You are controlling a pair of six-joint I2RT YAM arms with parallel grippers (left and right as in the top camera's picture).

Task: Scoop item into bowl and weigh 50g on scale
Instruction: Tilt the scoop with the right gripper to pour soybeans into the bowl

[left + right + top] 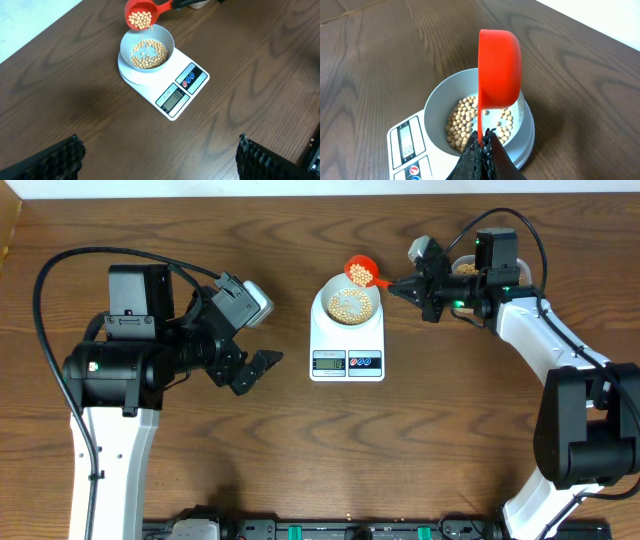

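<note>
The pale bowl [347,304] sits on the white scale [347,361] at table centre, with a layer of tan beans [349,305] in it. My right gripper [409,287] is shut on the handle of a red scoop [361,272], held tilted at the bowl's far rim, with beans in its cup. In the right wrist view the scoop [499,67] stands on edge over the bowl [438,100] and beans [462,125], gripper [484,145] clamped on its handle. In the left wrist view the scoop [140,16] is above the bowl [163,37] on the scale [184,85]. My left gripper [252,370] is open and empty, left of the scale.
A container of beans [464,268] sits behind my right wrist, mostly hidden. The scale's display [329,361] and three round buttons [365,361] face the front. The table's far edge runs along the top.
</note>
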